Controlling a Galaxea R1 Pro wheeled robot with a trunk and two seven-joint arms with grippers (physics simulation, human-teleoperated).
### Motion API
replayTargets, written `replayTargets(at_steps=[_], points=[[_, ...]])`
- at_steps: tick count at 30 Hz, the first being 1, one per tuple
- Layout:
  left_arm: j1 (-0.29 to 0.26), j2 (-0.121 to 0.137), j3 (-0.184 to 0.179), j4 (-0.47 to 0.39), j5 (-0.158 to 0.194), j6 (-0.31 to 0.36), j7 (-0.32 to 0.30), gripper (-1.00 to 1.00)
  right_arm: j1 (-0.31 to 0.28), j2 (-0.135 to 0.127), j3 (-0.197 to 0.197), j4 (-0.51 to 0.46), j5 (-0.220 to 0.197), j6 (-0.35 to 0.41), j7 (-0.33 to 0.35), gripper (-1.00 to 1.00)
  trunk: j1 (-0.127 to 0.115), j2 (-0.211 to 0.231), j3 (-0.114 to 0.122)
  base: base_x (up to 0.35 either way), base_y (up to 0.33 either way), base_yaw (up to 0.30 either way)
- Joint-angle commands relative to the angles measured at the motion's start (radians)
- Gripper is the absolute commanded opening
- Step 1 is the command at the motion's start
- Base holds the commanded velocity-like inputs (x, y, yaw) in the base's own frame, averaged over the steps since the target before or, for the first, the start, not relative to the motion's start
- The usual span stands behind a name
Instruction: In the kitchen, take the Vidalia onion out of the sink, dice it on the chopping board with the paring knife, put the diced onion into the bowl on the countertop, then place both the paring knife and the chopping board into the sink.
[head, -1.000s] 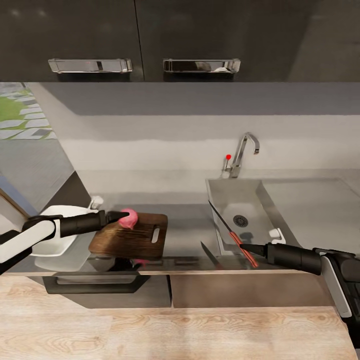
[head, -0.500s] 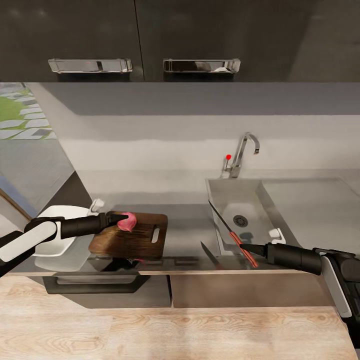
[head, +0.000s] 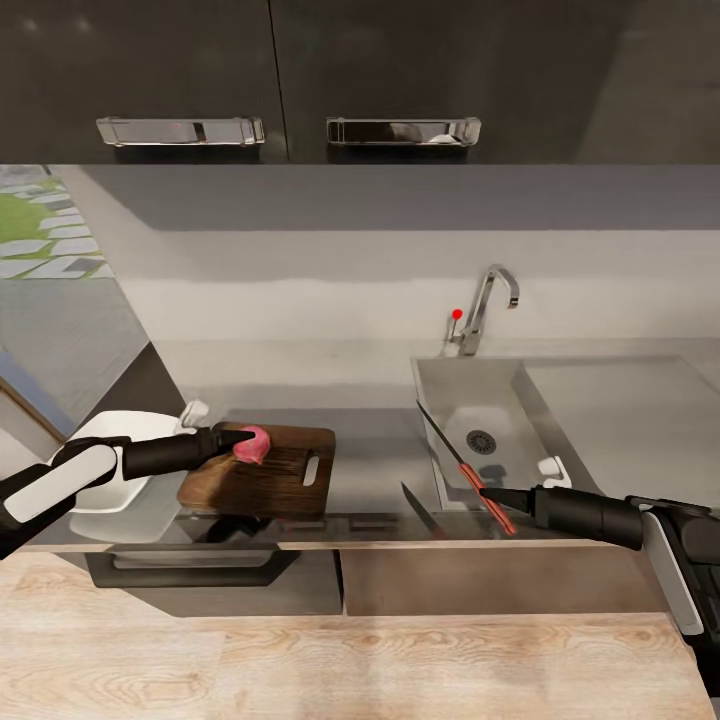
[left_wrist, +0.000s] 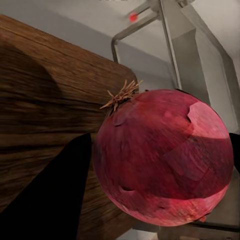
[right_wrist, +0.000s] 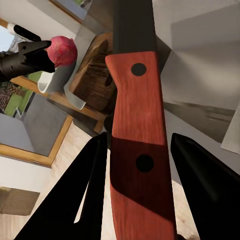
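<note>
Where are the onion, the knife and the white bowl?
onion (left_wrist: 162, 157): left wrist view, its red skin.
paring knife (right_wrist: 137, 135): right wrist view, its red handle.
bowl (head: 100, 500): head view, its inner wall.

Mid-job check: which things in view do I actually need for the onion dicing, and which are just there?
Needed:
onion, in the left gripper over the chopping board
paring knife, in the right gripper
bowl
sink

Just there:
tap
upper cabinet handles
</note>
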Motion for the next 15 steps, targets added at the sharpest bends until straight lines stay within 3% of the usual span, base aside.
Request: replayTargets(at_steps=[1,15], points=[[-0.002,0.001,-0.004,0.001,0.008,0.002,-0.001,-1.0,-0.001,0.0,-0.001,0.0,0.0,0.006,0.007,-1.0,0.001,-0.002,-0.002,0.0,0.0,0.0],[-0.002,-0.004,-0.004,0.009,0.006,0.001,0.0,-1.0,-0.001,0.001,-0.001,0.011,0.001,0.007,0.005,-1.0,0.001,-0.002,-0.012,0.0,0.0,0.0]])
